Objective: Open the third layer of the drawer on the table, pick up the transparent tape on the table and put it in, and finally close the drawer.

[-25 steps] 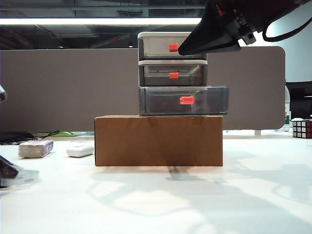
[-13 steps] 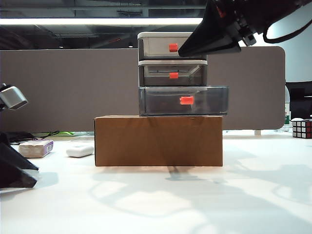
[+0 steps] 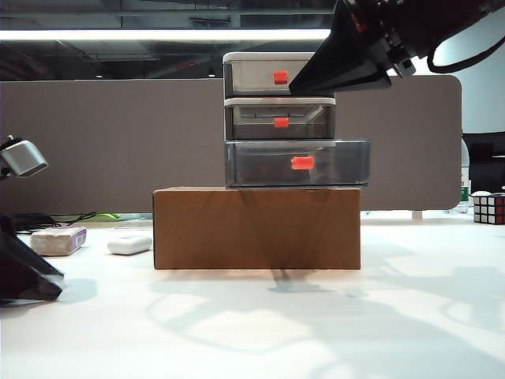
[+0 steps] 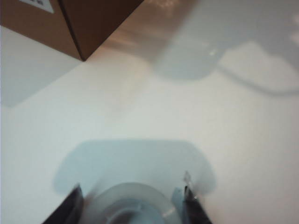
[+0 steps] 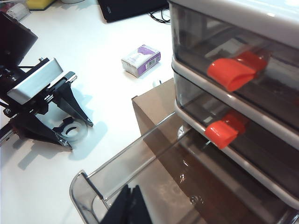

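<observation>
The drawer (image 3: pixel 252 75) stands on a cardboard box, its third layer (image 3: pixel 331 162) pulled out towards the camera. The right wrist view shows that tray's rim (image 5: pixel 84 182). My right gripper (image 3: pixel 296 84) hangs beside the top tier, and its fingers (image 5: pixel 131 196) are shut together over the open tray, holding nothing. The transparent tape (image 4: pixel 128 210) lies flat on the table (image 3: pixel 260 332) between the fingers of my left gripper (image 4: pixel 131 186), with a narrow gap at one side. From the right wrist, the left gripper (image 5: pixel 79 136) straddles the tape (image 5: pixel 74 130). In the exterior view my left gripper (image 3: pixel 28 276) hides the tape.
The brown cardboard box (image 3: pixel 256 229) carries the cabinet; its corner (image 4: pixel 70 18) lies ahead of the left gripper. A white oblong bar (image 3: pixel 130 244) and a grey block with a purple label (image 3: pixel 57 240) lie left of the box. A puzzle cube (image 3: pixel 489 208) sits far right.
My left gripper has come in from the left edge and lowered over the tape, hiding it in the exterior view, its jaws narrowing. The right arm has stayed still.
</observation>
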Controlling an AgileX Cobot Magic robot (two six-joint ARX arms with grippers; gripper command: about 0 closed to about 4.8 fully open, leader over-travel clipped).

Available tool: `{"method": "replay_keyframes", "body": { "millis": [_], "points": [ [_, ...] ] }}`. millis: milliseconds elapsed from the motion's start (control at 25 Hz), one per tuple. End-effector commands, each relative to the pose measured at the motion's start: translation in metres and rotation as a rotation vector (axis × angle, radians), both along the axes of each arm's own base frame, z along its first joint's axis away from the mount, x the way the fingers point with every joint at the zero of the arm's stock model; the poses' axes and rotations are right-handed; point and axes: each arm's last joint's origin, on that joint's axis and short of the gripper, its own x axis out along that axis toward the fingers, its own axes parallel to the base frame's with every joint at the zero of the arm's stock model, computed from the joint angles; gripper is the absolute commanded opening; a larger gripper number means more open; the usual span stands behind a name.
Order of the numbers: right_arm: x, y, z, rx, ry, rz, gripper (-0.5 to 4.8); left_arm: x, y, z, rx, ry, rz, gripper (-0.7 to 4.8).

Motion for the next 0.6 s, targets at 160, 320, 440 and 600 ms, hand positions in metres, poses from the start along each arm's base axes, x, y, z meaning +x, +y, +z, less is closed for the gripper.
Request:
{"method": "replay_keyframes", "body": {
  "millis": [160,320,440,600],
  "points": [
    [-0.001,0.0,0.003,0.009,-0.02,0.006,-0.01,-0.002,-0.002,0.028,-0.003,-0.049,0.001,1.47],
    [-0.002,-0.001,0.006,0.015,-0.03,0.006,-0.01,-0.011,-0.017,0.064,-0.018,-0.202,-0.064,1.47],
    [-0.003,-0.001,0.008,0.019,-0.039,0.006,-0.01,-0.023,-0.036,0.091,-0.031,-0.36,-0.156,1.47],
    [-0.006,-0.003,0.014,0.03,-0.061,0.005,-0.01,-0.034,-0.072,0.127,-0.055,-0.598,-0.222,1.46]
  ]
}}
